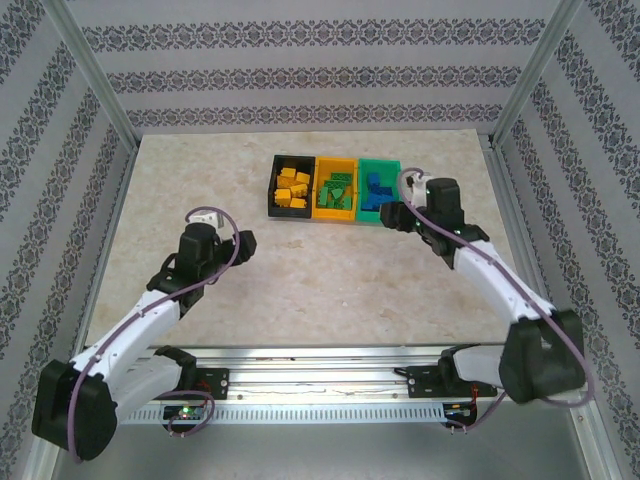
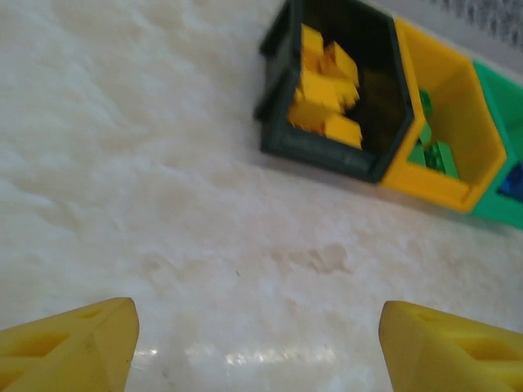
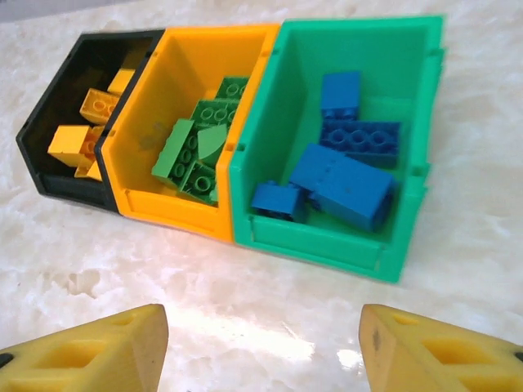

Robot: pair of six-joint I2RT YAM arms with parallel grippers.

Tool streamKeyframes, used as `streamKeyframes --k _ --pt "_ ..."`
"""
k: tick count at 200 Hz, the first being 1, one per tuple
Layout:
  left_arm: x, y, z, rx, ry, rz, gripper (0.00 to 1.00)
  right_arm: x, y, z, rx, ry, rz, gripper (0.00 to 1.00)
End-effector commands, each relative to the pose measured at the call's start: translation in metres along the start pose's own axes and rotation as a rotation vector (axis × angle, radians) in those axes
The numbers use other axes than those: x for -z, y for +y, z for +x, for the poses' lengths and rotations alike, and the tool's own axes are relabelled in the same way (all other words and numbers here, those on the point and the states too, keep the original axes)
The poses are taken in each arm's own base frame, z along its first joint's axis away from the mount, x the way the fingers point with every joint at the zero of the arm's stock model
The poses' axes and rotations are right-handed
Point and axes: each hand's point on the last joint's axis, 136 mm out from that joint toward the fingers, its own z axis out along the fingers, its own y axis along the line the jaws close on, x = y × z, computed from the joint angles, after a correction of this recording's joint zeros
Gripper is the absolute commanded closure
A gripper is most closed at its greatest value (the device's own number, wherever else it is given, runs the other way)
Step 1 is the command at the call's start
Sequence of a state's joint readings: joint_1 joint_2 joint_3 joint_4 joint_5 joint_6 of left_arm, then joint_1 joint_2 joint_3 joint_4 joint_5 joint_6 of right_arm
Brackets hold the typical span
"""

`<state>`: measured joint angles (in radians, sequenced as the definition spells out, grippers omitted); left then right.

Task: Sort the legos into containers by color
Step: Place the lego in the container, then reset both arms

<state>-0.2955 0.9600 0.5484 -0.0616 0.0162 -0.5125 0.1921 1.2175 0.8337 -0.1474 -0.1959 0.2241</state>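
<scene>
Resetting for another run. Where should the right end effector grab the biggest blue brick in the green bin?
Probably from straight above; the walls of the green bin block a sideways approach. Close the open right end effector across the two long sides of the biggest blue brick. It lies askew to the walls, so turn the wrist to match.

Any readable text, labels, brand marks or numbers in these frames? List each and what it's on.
No readable text in any view.
Black bin, yellow-orange bin, green bin: walls plain, no labels.
Lego bricks: studs too small and blurred to show any brand mark.
Patterned backdrop: ornament only, no letters.
</scene>
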Motion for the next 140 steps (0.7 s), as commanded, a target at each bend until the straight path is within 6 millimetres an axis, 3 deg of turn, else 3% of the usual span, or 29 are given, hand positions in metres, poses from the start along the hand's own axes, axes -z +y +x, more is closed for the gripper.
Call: streamKeyframes --k 1,15,33,42,55,104,123,140 --pt "0.019 0.029 -0.032 -0.105 -0.132 -0.168 0.11 0.029 -0.020 -0.011 0.033 -0.100 0.107 0.33" --pt "0.035 0.048 -0.043 -0.110 -0.196 -0.277 0.00 0.045 -0.034 -0.017 0.010 -0.158 0.158 0.29" --pt "0.052 0.066 -0.057 -0.098 -0.274 -0.362 0.00 0.060 -0.057 -0.023 -0.037 -0.234 0.243 0.17" --pt "0.056 0.072 -0.061 -0.103 -0.304 -0.385 0.00 0.065 -0.070 -0.025 -0.056 -0.266 0.289 0.15" --pt "0.061 0.079 -0.067 -0.122 -0.332 -0.419 0.00 0.070 -0.091 -0.026 -0.101 -0.297 0.367 0.02" --pt "0.067 0.106 -0.076 -0.224 -0.486 -0.554 0.00 0.066 -0.179 -0.007 -0.234 -0.291 0.742 0.02" --pt "0.064 0.110 -0.070 -0.246 -0.574 -0.533 0.00 0.047 -0.183 -0.004 -0.157 -0.272 0.717 0.02" --pt "0.063 0.125 -0.061 -0.163 -0.630 -0.542 0.00 0.037 -0.182 0.001 -0.121 -0.321 0.678 0.02"
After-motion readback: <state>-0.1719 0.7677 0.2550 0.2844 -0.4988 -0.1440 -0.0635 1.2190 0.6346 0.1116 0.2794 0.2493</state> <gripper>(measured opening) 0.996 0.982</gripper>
